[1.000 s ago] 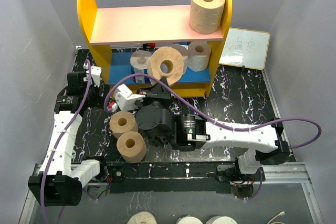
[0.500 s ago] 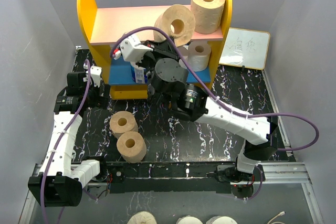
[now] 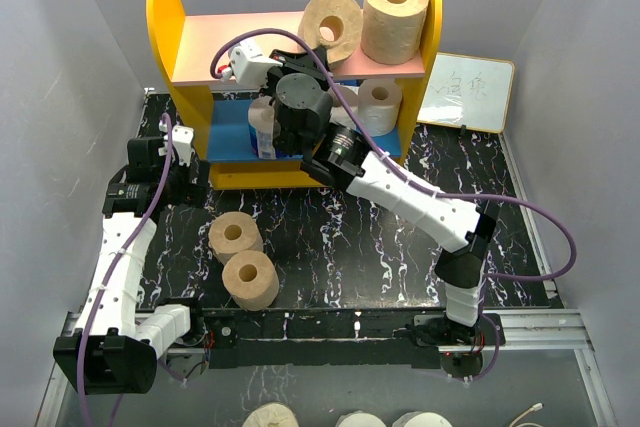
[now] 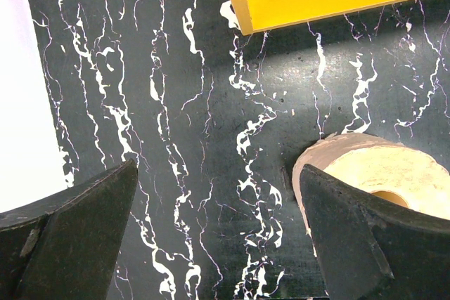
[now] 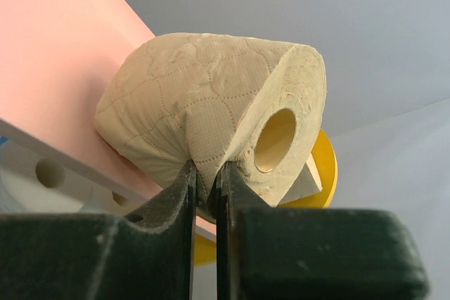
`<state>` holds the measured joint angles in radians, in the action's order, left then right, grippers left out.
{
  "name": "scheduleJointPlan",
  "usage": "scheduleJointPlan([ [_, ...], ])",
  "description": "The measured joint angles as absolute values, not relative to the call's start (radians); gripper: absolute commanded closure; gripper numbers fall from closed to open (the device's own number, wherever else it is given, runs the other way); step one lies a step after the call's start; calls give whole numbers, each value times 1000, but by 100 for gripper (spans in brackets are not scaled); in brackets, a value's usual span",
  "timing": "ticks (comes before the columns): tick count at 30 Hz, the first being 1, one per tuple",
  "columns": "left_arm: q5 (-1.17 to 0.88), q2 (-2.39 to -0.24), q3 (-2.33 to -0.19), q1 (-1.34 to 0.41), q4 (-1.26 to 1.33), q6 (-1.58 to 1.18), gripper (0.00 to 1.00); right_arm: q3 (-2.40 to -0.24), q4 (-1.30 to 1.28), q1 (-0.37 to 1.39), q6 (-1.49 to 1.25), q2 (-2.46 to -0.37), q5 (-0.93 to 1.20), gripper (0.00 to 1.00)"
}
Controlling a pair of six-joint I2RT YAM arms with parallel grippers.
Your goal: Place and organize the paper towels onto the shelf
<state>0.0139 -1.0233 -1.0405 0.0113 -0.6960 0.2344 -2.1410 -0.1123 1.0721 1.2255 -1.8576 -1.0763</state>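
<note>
Right gripper (image 5: 206, 186) clamps the tan roll (image 3: 330, 23) by its wall, tilted at the shelf (image 3: 165, 17) top board (image 3: 240, 45) front edge, just beside the upright roll (image 3: 396, 19). I see bare board leftward. Left gripper (image 4: 214, 240) is spread wide above the table (image 4: 176, 103).

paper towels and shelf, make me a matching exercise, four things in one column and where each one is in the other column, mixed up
Things:
1. tan roll pinched by the right tool
2. white roll
3. two loose tan rolls
4. whiteboard

Places:
a. on the black table, in front of the shelf
b. right of the shelf
c. at the pink top board
d. on the blue lower board

Pairs: 1-c, 2-d, 3-a, 4-b
</note>
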Motion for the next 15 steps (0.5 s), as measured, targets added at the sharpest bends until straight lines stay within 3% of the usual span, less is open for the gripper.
scheduleJointPlan([
  [8,10,-1023,-1040,11,-696,234,1,-2144,-101,1025,1221,-1867,-1038,100],
  [9,10,-1023,-1040,11,-696,234,1,-2144,-101,1023,1219,-1867,-1036,96],
  [10,10,-1023,-1040,11,-696,234,1,-2144,-101,1019,1217,-1867,-1036,87],
  [12,9,-1023,-1040,11,-696,234,1,-2144,-100,1018,1212,-1867,-1036,52],
  [13,8,-1023,-1040,11,-696,234,1,-2144,-97,1018,1207,-1867,-1035,44],
  [15,6,-1023,-1040,11,-696,234,1,-2143,-81,1013,1204,-1867,-1028,38],
])
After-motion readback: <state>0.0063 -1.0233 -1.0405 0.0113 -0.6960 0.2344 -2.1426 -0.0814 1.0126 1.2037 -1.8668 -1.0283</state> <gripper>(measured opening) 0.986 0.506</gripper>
